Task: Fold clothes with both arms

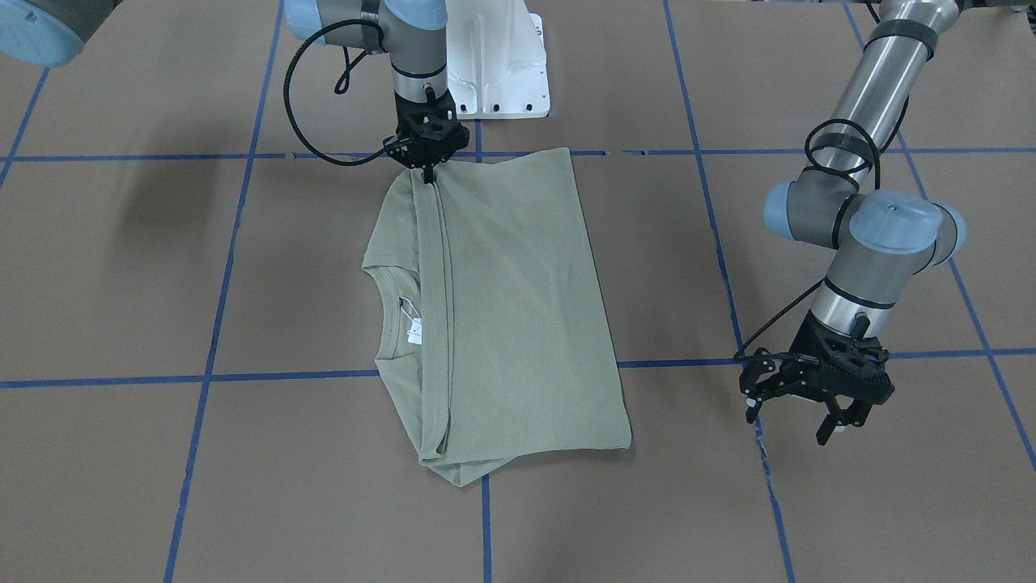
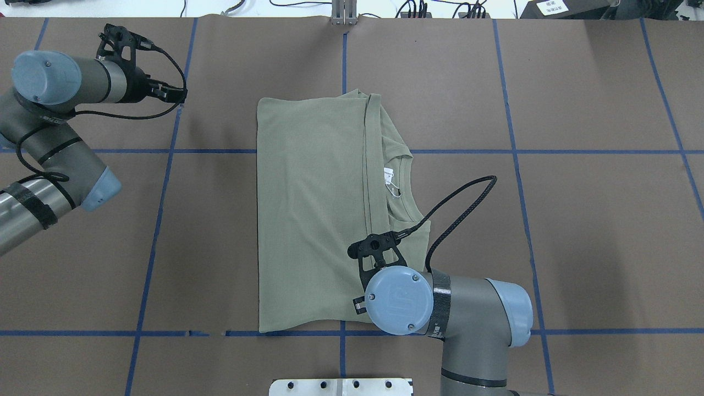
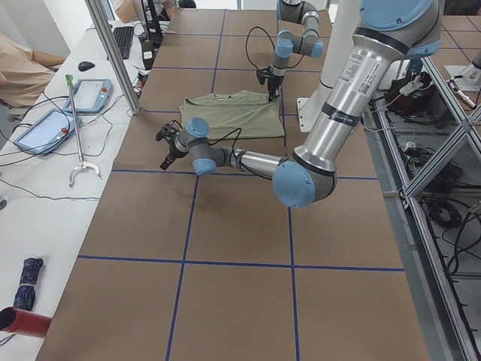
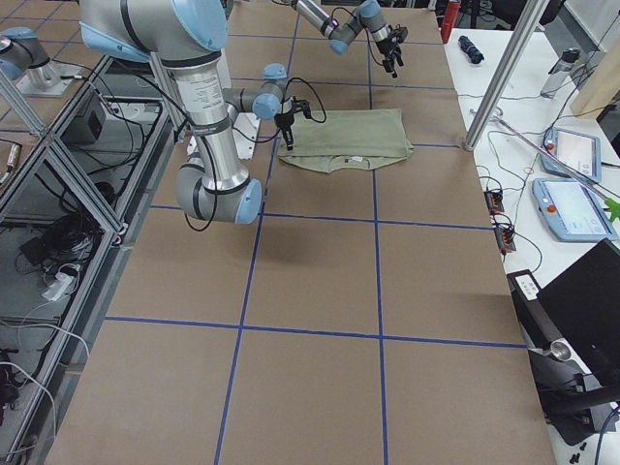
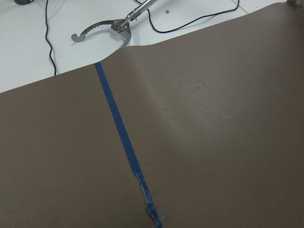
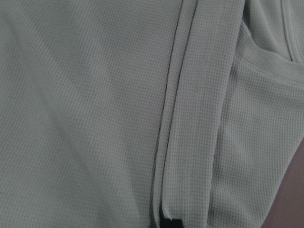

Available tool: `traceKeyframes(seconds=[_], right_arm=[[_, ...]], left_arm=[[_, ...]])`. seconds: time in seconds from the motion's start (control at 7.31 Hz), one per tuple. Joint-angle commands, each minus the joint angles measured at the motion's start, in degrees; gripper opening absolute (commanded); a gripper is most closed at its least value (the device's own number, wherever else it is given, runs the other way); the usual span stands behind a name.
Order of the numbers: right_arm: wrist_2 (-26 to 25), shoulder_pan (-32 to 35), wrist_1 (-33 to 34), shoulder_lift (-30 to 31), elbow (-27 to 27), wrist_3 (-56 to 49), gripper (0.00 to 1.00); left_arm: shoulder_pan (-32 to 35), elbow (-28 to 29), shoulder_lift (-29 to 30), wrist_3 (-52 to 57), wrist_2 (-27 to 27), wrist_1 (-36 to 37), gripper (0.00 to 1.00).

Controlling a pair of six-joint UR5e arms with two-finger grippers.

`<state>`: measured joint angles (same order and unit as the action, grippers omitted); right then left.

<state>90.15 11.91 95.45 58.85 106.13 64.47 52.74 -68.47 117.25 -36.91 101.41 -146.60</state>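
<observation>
The sage-green shirt (image 1: 518, 300) lies folded into a rectangle mid-table, with its round neck and white tag (image 1: 414, 332) on the exposed side. My right gripper (image 1: 426, 172) points straight down at the shirt's edge nearest the robot base, shut on the doubled fold. The right wrist view shows ribbed green cloth (image 6: 95, 95) and one black fingertip (image 6: 170, 222) in the fold. From overhead the right wrist (image 2: 391, 300) covers that gripper. My left gripper (image 1: 789, 421) hangs open over bare table, well clear of the shirt (image 2: 308, 209), holding nothing.
Blue tape lines (image 1: 486, 518) grid the brown table cover. The white pedestal base (image 1: 502, 65) stands just behind the shirt. A side table beyond the far edge holds a metal claw tool (image 5: 102, 31), tablets (image 3: 45, 128) and cables, and a seated person (image 3: 22, 68).
</observation>
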Motion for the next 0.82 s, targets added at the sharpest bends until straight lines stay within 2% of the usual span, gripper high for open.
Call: traceKeyframes(seconds=[0.0,0.14,0.41,0.68], right_arm=[[-0.1,1.4,0.0,0.4,0.5,0.0,0.00],[-0.1,1.9,0.0,1.7,1.5,0.4,0.00],[-0.3,1.8,-0.1,8.0,6.9,2.8,0.00],[-2.5,-0.6,-0.1,8.6,6.9,8.9,0.00]], left_arm=[[0.0,0.0,0.0,0.0,0.0,0.0,1.00],[0.0,0.0,0.0,0.0,0.0,0.0,1.00],[0.0,0.1,0.0,0.0,-0.1,0.0,1.00],[0.0,0.1,0.0,0.0,-0.1,0.0,1.00]])
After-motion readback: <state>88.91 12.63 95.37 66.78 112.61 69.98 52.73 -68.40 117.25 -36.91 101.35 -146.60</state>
